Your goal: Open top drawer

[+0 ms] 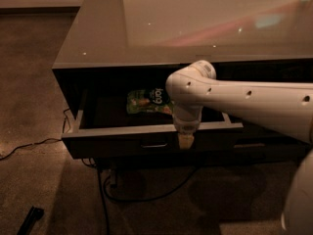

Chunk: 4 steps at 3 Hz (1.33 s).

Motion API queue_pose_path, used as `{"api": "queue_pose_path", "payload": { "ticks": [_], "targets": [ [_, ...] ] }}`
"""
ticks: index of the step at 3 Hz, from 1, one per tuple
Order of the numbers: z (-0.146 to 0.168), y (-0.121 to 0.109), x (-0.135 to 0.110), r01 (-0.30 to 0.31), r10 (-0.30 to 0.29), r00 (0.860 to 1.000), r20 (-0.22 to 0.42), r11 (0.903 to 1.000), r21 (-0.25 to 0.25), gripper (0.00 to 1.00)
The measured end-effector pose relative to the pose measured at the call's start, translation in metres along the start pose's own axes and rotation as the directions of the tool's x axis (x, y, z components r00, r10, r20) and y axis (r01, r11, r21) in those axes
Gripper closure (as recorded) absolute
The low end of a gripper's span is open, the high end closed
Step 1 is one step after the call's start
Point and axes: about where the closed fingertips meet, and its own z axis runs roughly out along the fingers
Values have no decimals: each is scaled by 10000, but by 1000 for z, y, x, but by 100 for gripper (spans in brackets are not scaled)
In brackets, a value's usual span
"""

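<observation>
The top drawer (112,142) stands pulled out from the low dark cabinet, its dark front facing me and its lighter grey sides showing. A small metal pull (154,145) sits at the centre of the front. My gripper (186,141) hangs over the drawer's front edge, just right of the pull, pointing down. The white arm (254,104) reaches in from the right and hides part of the drawer's inside.
A green snack bag (146,102) lies inside the drawer toward the back. The glossy cabinet top (195,23) spreads above. Another pull (244,145) shows lower right. Cables (29,145) run over the carpet, and a black object (30,219) lies at lower left.
</observation>
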Motion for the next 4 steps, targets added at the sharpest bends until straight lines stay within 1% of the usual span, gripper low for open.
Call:
{"api": "queue_pose_path", "payload": {
  "ticks": [1,2,3,4],
  "targets": [
    [8,42,9,-58,38,9989,-472,9990,-433,0],
    [10,73,17,-254,176,9949,-989,9967,-776,0],
    [12,77,19,-300,211,9942,-1058,9961,-835,0],
    [12,79,20,-273,202,9957,-908,9966,-779,0]
  ]
}}
